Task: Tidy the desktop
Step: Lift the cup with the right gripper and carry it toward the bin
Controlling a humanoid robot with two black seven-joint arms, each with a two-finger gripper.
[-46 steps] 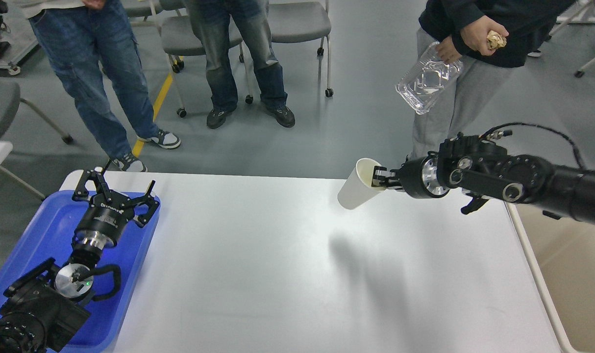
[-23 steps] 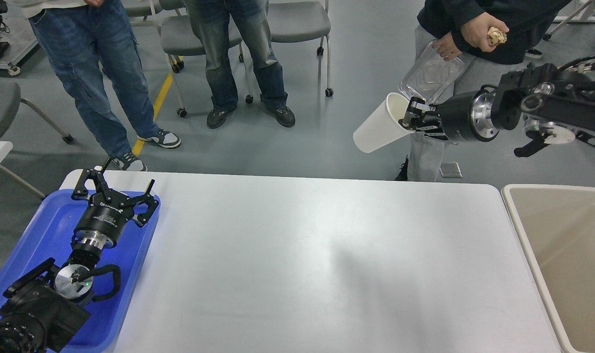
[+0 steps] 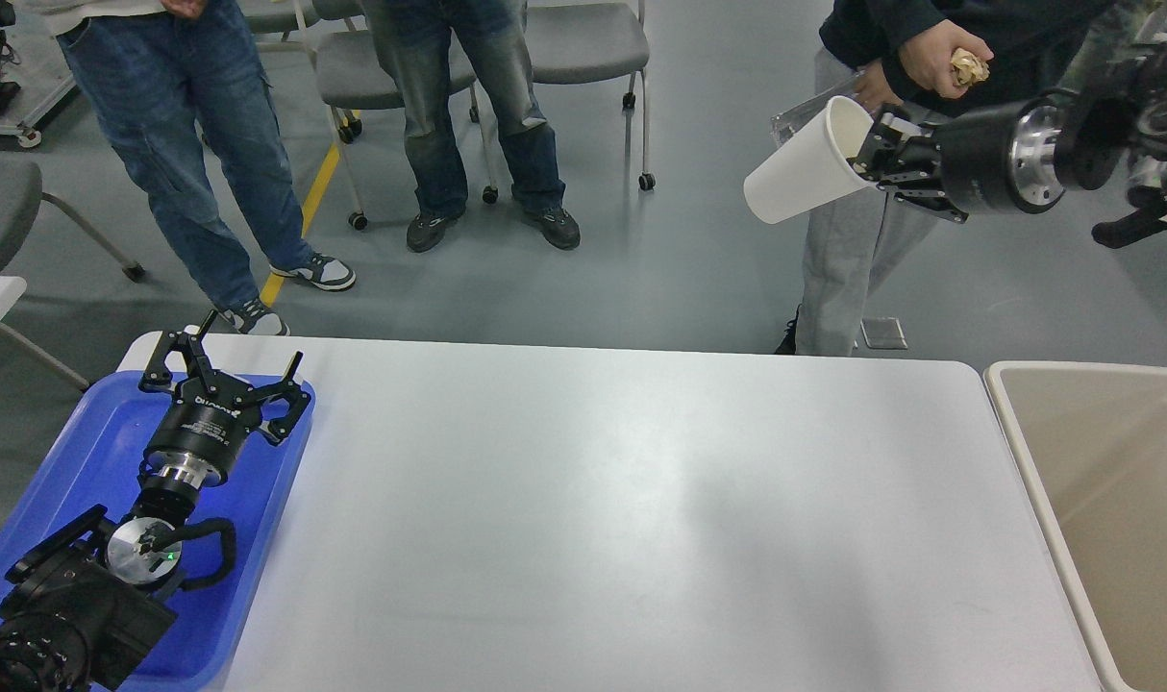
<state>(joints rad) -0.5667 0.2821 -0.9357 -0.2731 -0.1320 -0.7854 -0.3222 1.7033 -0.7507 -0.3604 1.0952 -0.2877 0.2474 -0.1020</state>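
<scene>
The white desktop (image 3: 583, 519) fills the lower middle of the head view and nothing lies on its surface. My right gripper (image 3: 877, 144) is shut on the rim of a white paper cup (image 3: 805, 173), held tilted high in the air beyond the desktop's far right edge. My left gripper (image 3: 223, 370) is open and empty, hovering over the blue tray (image 3: 84, 452) at the desktop's left end.
A beige bin (image 3: 1112, 500) stands off the desktop's right end. Three people stand beyond the far edge; the right one holds a clear plastic container (image 3: 800, 120) and a crumpled paper ball (image 3: 968, 67) close to my right gripper. Wheeled chairs (image 3: 583, 48) stand behind.
My right gripper has carried the cup up and to the right, from just above the desktop's far edge to high in the air. The left arm has not moved.
</scene>
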